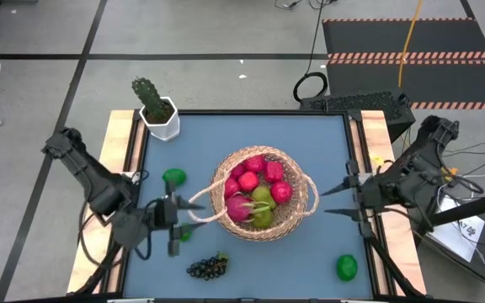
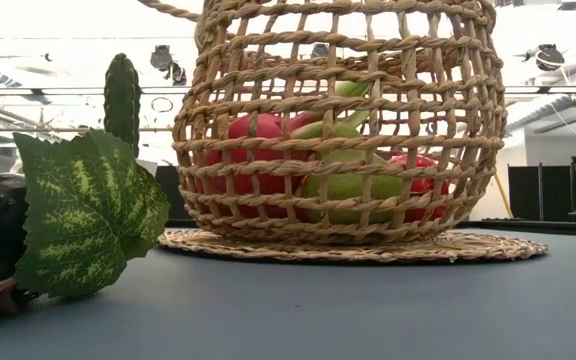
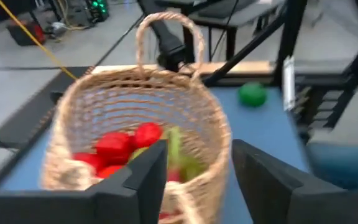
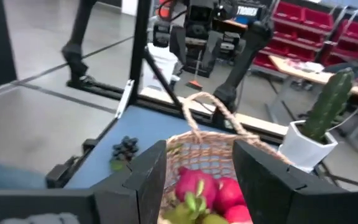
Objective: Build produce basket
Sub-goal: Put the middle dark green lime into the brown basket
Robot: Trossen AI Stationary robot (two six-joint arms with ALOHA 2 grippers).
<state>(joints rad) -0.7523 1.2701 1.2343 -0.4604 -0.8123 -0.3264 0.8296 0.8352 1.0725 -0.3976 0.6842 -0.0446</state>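
Basket upright, handles left-right.

The basket sits mid-table with produce piled inside. Relative to it: potted cactus at the far left corner, a lime just left, grapes near-left, another fruit, probably a lime, near-right.

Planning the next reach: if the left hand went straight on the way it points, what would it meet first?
Most likely the basket: its near wall sits just beyond the open left hand, though how near is unclear.
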